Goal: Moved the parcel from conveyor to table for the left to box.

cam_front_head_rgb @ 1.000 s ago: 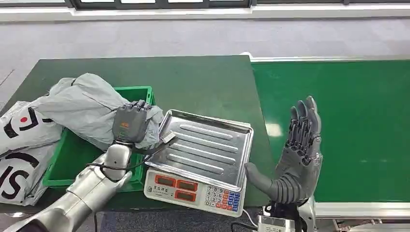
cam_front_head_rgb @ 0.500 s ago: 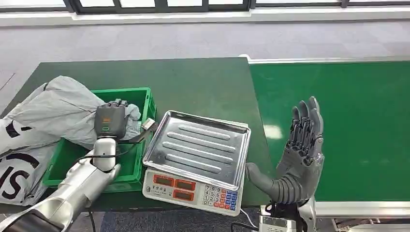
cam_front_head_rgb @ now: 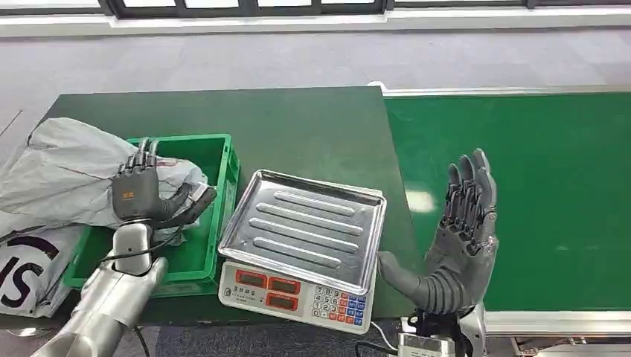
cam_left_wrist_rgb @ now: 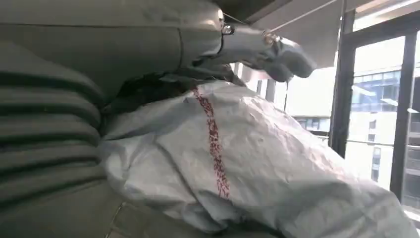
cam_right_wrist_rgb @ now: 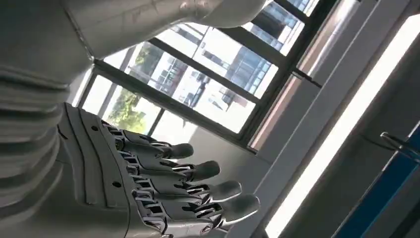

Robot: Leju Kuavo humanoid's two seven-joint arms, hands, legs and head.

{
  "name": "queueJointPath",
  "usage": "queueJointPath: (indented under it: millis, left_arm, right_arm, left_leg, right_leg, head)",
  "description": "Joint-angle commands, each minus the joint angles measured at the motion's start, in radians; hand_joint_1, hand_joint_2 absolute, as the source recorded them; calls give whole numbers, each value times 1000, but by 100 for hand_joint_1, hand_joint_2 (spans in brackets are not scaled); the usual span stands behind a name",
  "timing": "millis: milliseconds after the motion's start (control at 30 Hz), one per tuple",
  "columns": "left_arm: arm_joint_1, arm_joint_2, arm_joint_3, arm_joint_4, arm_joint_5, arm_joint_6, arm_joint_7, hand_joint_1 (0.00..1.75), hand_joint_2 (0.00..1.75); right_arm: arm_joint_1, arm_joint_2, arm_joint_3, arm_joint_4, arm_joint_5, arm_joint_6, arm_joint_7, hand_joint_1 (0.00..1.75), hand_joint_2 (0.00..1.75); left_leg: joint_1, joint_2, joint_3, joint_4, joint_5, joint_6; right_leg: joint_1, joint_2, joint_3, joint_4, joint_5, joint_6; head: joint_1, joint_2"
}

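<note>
The grey crumpled parcel point(cam_front_head_rgb: 67, 171) lies over the left side of the green crate point(cam_front_head_rgb: 220, 152) on the dark green table point(cam_front_head_rgb: 260, 119). My left hand point(cam_front_head_rgb: 138, 195) rests on the parcel's right end above the crate, fingers stretched straight and thumb spread toward the scale. In the left wrist view the parcel point(cam_left_wrist_rgb: 257, 163), with a red line on it, lies against my left hand point(cam_left_wrist_rgb: 44, 139), the thumb point(cam_left_wrist_rgb: 277, 49) standing off it. My right hand point(cam_front_head_rgb: 461, 238) stands upright and open at the conveyor's near edge, holding nothing; its spread fingers point(cam_right_wrist_rgb: 198, 171) face windows.
An electronic scale point(cam_front_head_rgb: 298, 290) with a steel tray point(cam_front_head_rgb: 305, 223) sits right of the crate at the table's front. The green conveyor belt point(cam_front_head_rgb: 536, 186) runs along the right. A white bag with black and red print point(cam_front_head_rgb: 22, 275) lies left of the crate.
My left hand carried the parcel leftward from beside the scale tray to over the crate. Its fingers, curled on the parcel before, are now straight. The right hand stayed still.
</note>
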Motion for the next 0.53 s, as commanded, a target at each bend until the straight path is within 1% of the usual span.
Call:
queueJointPath:
  millis: [33,67,100,133,200,267,300,433,467,500,533]
  left_arm:
    - [236,-326,373,-500,986,-308,-612,0,0]
    - [257,-337,361,-538,1023,-280,-635,0,0]
    - [288,-355,338,-588,1134,-256,-688,0,0]
    - [315,-346,302,-637,1230,-294,-687,0,0]
    - [370,-324,243,-701,1276,-297,-706,0,0]
    - [413,-307,211,-745,1390,-365,-726,0,0]
    - [436,-305,203,-763,1403,-372,-736,0,0]
    - [462,-304,180,-793,1413,-390,-760,0,0]
    - [470,-308,174,-804,1458,-428,-764,0,0]
    - [485,-316,179,-826,1545,-490,-827,0,0]
    - [491,-319,180,-834,1545,-489,-827,0,0]
  right_arm:
    - [-29,-47,-2,54,-4,-39,9,0,175]
    - [-28,-47,-1,55,-6,-42,8,0,175]
    - [-21,-42,-1,52,-8,-46,8,0,175]
    - [-16,-41,2,49,-9,-50,10,0,175]
    - [-4,-42,6,43,-11,-54,10,0,175]
    - [4,-46,10,41,-12,-53,9,0,175]
    - [8,-47,12,41,-13,-54,8,0,175]
    - [16,-43,9,38,-14,-54,7,0,175]
    - [18,-43,8,37,-15,-53,6,0,175]
    - [19,-41,4,35,-19,-56,0,0,175]
    - [20,-42,3,33,-20,-55,-1,0,175]
  left_leg:
    - [0,-5,-3,-1,1,3]
    - [0,-3,-3,0,1,2]
    - [0,-3,-3,0,1,3]
    - [0,-2,-3,-1,1,3]
    - [0,0,-3,1,-2,3]
    - [0,4,-2,0,-3,4]
    - [0,4,-1,-1,-3,5]
    - [-1,0,-3,0,-3,4]
    - [0,0,-2,0,-3,5]
    - [0,1,-3,0,-3,5]
    - [0,1,-4,1,-3,4]
  right_leg:
    - [1,-8,1,-4,0,2]
    - [0,-5,0,-2,0,2]
    - [0,-5,0,-3,0,2]
    - [1,-5,1,-4,0,2]
    - [0,-2,-1,-3,0,1]
    - [0,1,-1,-2,0,1]
    - [0,0,0,-3,0,1]
    - [-1,-3,-1,-3,-1,2]
    - [0,-4,0,-4,-2,2]
    - [0,-3,0,-4,-2,3]
    - [0,-2,-2,-2,-2,2]
  head:
    - [0,0]
    - [0,0]
    - [0,0]
    - [0,0]
    - [0,0]
    - [0,0]
    - [0,0]
    - [0,0]
    - [0,0]
    - [0,0]
    - [0,0]
